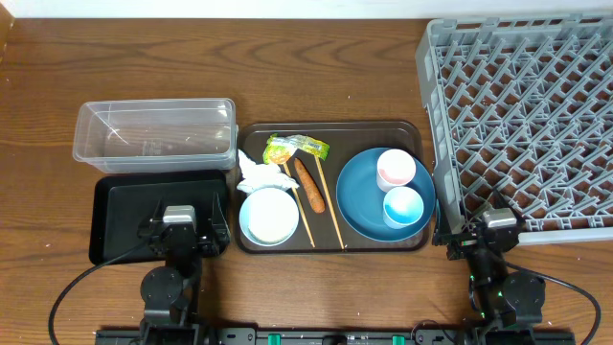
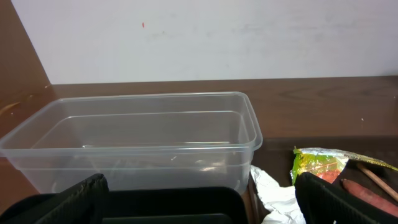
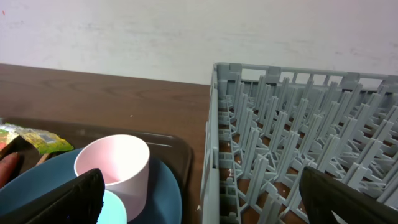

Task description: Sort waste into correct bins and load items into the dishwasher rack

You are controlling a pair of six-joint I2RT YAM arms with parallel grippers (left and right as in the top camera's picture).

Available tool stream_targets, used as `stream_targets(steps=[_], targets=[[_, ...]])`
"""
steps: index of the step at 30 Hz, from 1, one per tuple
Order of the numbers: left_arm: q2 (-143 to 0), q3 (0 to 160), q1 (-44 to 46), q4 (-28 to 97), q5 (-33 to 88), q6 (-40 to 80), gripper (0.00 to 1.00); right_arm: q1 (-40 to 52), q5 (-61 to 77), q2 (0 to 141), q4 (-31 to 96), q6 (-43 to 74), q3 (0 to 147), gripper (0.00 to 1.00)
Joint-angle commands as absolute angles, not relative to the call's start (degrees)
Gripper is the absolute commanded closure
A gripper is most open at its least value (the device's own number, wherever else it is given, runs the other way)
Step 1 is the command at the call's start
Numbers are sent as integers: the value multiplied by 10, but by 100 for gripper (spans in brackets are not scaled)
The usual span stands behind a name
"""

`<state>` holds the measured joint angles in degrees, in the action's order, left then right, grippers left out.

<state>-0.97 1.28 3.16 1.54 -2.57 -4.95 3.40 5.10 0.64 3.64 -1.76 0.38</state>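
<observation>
1. Sitting mid-way along the wooden surface (image 1: 57, 96), a brown serving tray (image 1: 350, 144) holds all the loose things.
2. On the tray's right half lies a large blue plate (image 1: 359, 196). A pink cup (image 1: 396, 170) and a light blue cup (image 1: 403, 206) stand upright on it.
3. On the tray's left half, a pale blue bowl (image 1: 268, 216) fills the near corner. A crumpled white napkin (image 1: 261, 173) touches its far side.
4. A yellow-green wrapper (image 1: 292, 148) lies by the tray's far edge. An orange sausage piece (image 1: 308, 185) lies between two wooden chopsticks (image 1: 329, 206).
5. Just left of the tray are a clear tub (image 1: 155, 134), farther back, and a black tray (image 1: 124, 216), nearer.
6. Right of the tray stands the grey rack (image 1: 527, 105).
7. The left claw (image 1: 188, 228) hovers over the black tray, jaws wide, holding nothing.
8. The right claw (image 1: 476, 228) sits off the tray's near right corner, jaws wide, holding nothing.
</observation>
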Motion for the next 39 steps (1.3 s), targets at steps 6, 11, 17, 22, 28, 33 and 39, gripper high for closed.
stream_targets(steps=[6,11,17,22,28,33,39], targets=[[-10,2,29,38,-41,-55,2,41,48,6,39,-22,3,1],[-10,2,29,38,-41,-55,2,41,47,6,39,-22,3,1],[-10,2,29,36,-41,-55,2,41,47,6,39,-22,3,1],[-10,2,29,36,9,-54,2,41,47,6,39,-22,3,1],[-10,17,29,-31,173,-52,2,41,47,5,39,-22,3,1],[-14,86,29,21,191,-6,2,41,47,6,39,-22,3,1],[-69,237,29,172,206,-6,2,41,47,6,39,-22,3,1]])
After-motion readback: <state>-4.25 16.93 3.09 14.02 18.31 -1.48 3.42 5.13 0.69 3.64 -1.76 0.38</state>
